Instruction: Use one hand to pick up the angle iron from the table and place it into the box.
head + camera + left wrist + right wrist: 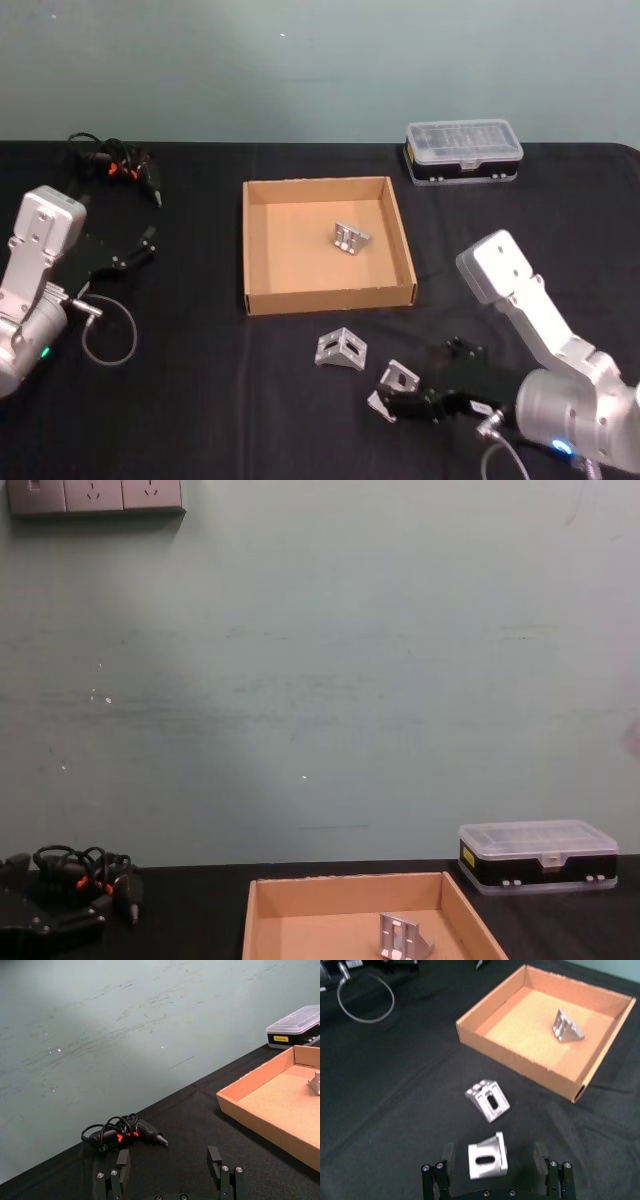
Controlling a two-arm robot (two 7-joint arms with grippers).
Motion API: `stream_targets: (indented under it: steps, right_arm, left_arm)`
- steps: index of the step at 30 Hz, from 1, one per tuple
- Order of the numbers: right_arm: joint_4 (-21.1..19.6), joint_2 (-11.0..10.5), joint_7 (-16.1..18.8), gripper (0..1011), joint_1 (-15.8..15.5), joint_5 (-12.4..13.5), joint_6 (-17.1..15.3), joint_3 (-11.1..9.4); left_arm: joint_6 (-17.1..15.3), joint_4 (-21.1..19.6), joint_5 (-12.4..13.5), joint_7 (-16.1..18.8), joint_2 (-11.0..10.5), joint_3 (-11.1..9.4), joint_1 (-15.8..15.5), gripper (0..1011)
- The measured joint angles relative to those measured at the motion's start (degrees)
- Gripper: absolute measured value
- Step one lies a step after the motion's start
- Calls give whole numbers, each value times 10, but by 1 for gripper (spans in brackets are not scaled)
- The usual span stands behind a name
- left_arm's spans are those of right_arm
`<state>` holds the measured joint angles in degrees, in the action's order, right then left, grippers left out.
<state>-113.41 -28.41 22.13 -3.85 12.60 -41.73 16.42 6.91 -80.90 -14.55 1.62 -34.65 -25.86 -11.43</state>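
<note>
Right gripper sits low at the near right of the desk, jaws open on either side of an angle iron, not clamped. Second angle iron lies just beside it, short of the box. Third angle iron rests inside the box. Left gripper is open, idle at far left.

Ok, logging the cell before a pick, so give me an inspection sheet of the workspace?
Surface: matte black tabletop.
Job's things: shallow tan cardboard box holds one silver angle iron; second angle iron and nearest angle iron lie before it.
Clutter: black plastic case with clear lid; black corded tool.
Grippers: right end effector open astride nearest angle iron; left end effector open, idle.
Cables: grey loop near left end effector.
Surroundings: pale green wall, sockets.
</note>
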Motion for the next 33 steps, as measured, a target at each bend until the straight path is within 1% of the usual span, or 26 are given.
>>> stream_targets:
  steps: [3,7,13,21,27,33]
  right_arm:
    - [-3,-6,-1,1003,-7,2,-4,-3]
    - [1,-8,-4,1003,-4,1,-7,-3]
    - [20,-8,-4,1003,14,-7,-7,10]
    - [48,0,1,1003,39,-21,-10,30]
    - [67,12,2,1003,47,-25,-8,33]
    - [67,12,3,1003,47,-25,-8,33]
  left_arm:
    - [0,0,0,0,0,0,0,1011]
    - [0,0,0,0,0,0,0,1011]
    - [0,0,0,0,0,0,0,1011]
    - [0,0,0,0,0,0,0,1011]
    - [0,0,0,0,0,0,0,1011]
    - [0,0,0,0,0,0,0,1011]
